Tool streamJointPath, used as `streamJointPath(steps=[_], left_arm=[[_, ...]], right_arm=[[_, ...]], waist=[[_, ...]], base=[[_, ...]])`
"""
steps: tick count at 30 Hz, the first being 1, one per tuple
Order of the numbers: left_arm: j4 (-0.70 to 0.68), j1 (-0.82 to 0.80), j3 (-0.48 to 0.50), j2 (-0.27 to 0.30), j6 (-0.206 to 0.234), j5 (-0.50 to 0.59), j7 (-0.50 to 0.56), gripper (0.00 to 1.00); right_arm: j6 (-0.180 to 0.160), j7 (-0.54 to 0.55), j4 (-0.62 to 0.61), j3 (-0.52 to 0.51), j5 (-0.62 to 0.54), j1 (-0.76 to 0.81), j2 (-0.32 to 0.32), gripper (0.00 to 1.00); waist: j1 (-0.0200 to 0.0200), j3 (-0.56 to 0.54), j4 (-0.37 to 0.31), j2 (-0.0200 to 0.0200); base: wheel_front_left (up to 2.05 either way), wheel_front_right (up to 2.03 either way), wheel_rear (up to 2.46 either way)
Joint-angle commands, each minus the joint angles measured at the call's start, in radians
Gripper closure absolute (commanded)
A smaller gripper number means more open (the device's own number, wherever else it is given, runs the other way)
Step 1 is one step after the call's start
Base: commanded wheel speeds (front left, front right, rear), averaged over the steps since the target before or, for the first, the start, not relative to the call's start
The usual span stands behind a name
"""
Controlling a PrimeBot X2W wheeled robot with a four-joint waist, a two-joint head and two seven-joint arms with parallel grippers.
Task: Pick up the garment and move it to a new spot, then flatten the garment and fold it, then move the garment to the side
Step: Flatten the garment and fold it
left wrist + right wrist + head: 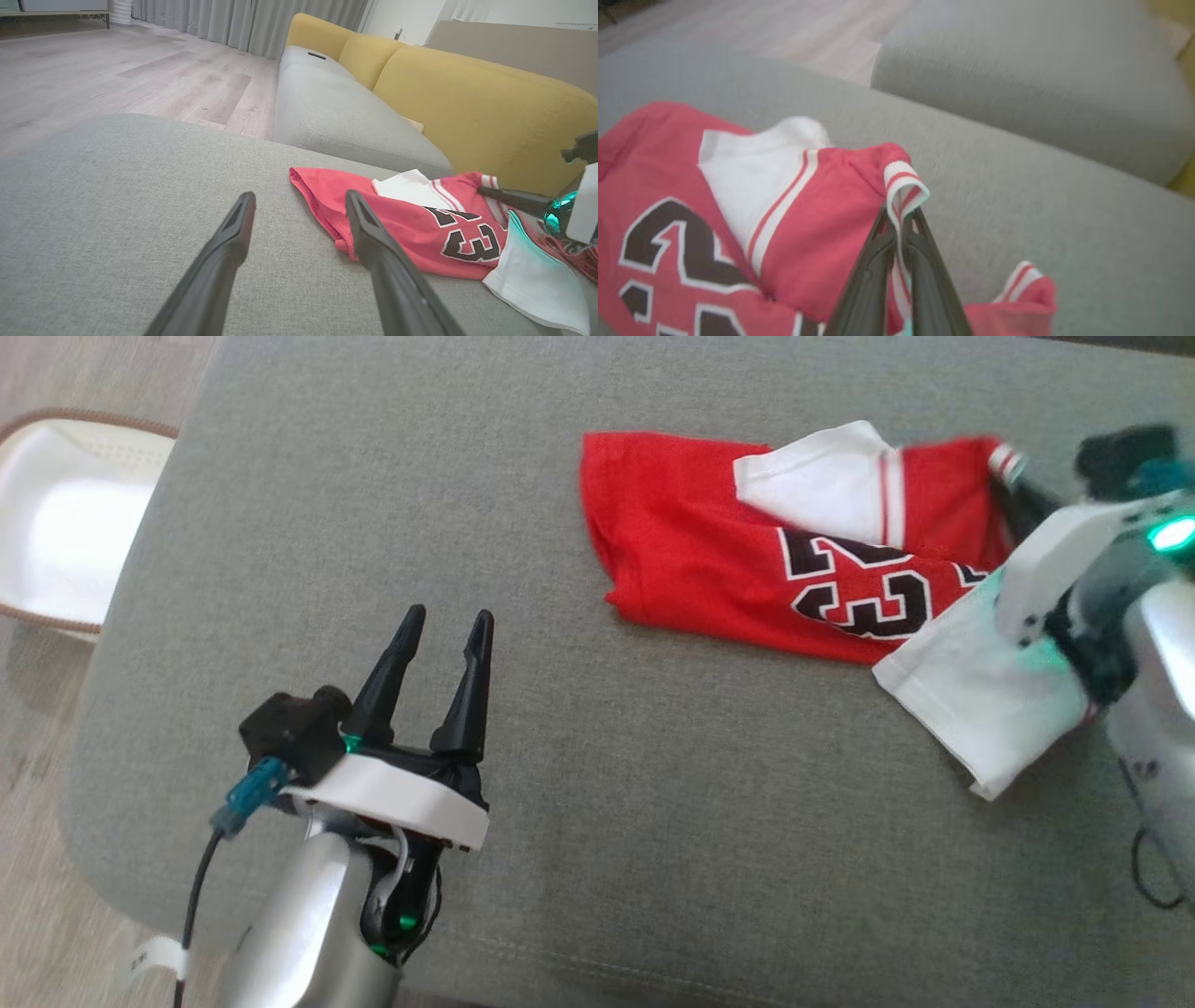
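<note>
Right hand pinches striped trim at the 3 o'clock end of the red garment, which lies 9-to-3 on the grey cushion. Left hand spread, garment at its 2 o'clock, farther off.

Soft, even daylight, faint shadows. In the head view, at three o'clock, the pale-shelled right gripper is blurred and its green lamp glares, tinting the red-and-white cloth jersey. Right wrist view hazy; left wrist view sharp.
</note>
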Motion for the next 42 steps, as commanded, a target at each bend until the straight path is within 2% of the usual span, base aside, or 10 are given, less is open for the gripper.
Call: streamJointPath(steps=[1, 7, 13, 19, 25, 28, 33, 39, 42], left_arm=[[-0.030, -0.024, 0.030, 0.007, 0.004, -0.003, -0.006, 0.00], [-0.027, -0.008, 0.050, 0.007, 0.003, 0.008, -0.006, 0.00], [-0.026, 0.008, 0.066, 0.007, -0.002, 0.024, -0.006, 0.00], [-0.029, 0.037, 0.086, 0.007, -0.005, 0.029, -0.006, 0.00], [-0.031, 0.063, 0.093, 0.007, -0.009, 0.030, -0.006, 0.00], [-0.032, 0.073, 0.095, 0.007, -0.010, 0.030, -0.006, 0.00], [-0.039, 0.072, 0.082, 0.007, -0.013, 0.025, -0.006, 0.00], [-0.050, 0.044, 0.052, 0.007, -0.012, 0.003, -0.006, 0.00], [-0.051, 0.024, 0.033, 0.007, -0.011, -0.011, -0.006, 0.00]], right_arm=[[-0.001, -0.037, -0.025, -0.004, -0.009, -0.041, -0.018, 1.00], [-0.001, -0.225, -0.019, -0.128, -0.088, -0.087, -0.019, 1.00], [-0.001, -0.353, -0.087, -0.280, -0.198, -0.113, -0.002, 1.00], [-0.001, -0.381, -0.238, -0.431, -0.318, -0.117, 0.016, 1.00], [-0.001, -0.342, -0.358, -0.500, -0.421, -0.137, -0.007, 1.00], [-0.001, -0.322, -0.406, -0.416, -0.427, -0.158, -0.023, 1.00], [-0.001, -0.272, -0.407, -0.125, -0.348, -0.201, -0.058, 1.00], [-0.001, -0.247, -0.289, 0.246, -0.196, -0.259, -0.057, 1.00], [-0.001, -0.255, -0.190, 0.393, -0.111, -0.275, -0.009, 1.00]], waist=[[-0.0001, -0.008, -0.009, 0.0000], [-0.0001, -0.055, -0.056, 0.0000], [-0.0001, -0.113, -0.096, 0.0000], [-0.0001, -0.180, -0.107, 0.0000], [-0.0001, -0.228, -0.074, 0.0000], [-0.0001, -0.242, -0.048, 0.0000], [-0.0001, -0.230, 0.004, 0.0000], [-0.0001, -0.168, 0.084, 0.0000], [-0.0001, -0.138, 0.127, 0.0000]], base=[[0.00, 0.00, 0.00], [0.00, 0.00, 0.00], [0.00, 0.00, 0.00], [0.00, 0.00, 0.00], [0.00, 0.00, 0.00], [0.00, 0.00, 0.00], [0.00, 0.00, 0.00], [0.00, 0.00, 0.00], [0.00, 0.00, 0.00]])
